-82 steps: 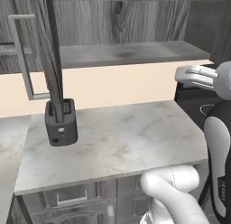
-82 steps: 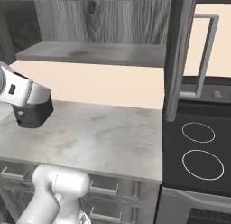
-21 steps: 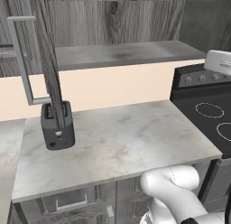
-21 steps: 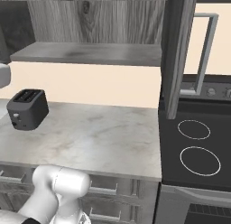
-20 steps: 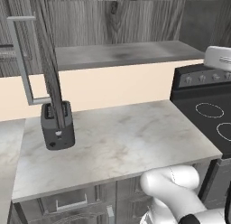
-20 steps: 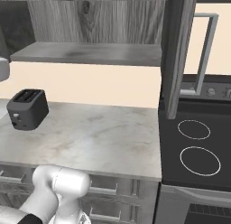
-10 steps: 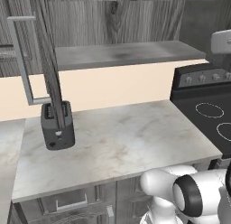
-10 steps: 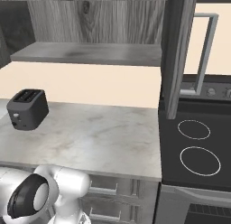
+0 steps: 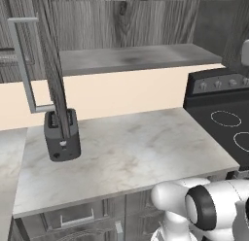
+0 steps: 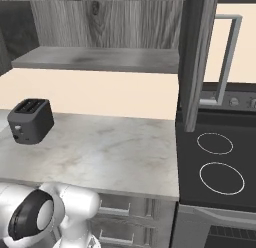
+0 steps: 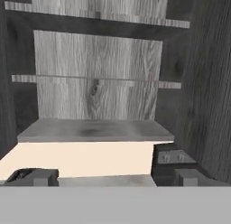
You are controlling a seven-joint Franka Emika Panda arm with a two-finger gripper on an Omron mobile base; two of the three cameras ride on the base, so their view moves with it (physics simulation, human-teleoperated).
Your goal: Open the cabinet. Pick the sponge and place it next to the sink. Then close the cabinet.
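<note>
The cabinet (image 9: 131, 58) hangs over the counter with both doors swung wide. Its left door (image 9: 51, 65) stands edge-on with its silver bar handle (image 9: 22, 65) outward, and its right door (image 10: 197, 57) does the same in the right base view. In the hand view I look straight into the cabinet (image 11: 97, 92), at bare grey shelves and the bottom board. My gripper (image 11: 112, 178) is open, its fingertips (image 11: 34, 177) far apart with nothing between them, and it sits back from the cabinet front. The sponge and the sink are out of view.
A black toaster (image 9: 62, 134) (image 10: 30, 120) stands on the marble counter (image 9: 136, 152) at its left end. A black stove (image 10: 220, 162) adjoins the counter on the right. Low drawers (image 10: 125, 212) run under the counter edge. My arm's white elbow (image 9: 204, 211) sits low in front.
My arm has swung: its white elbow with the dark joint has come up into the bottom of both base views. The cabinet doors and the toaster have stayed put.
</note>
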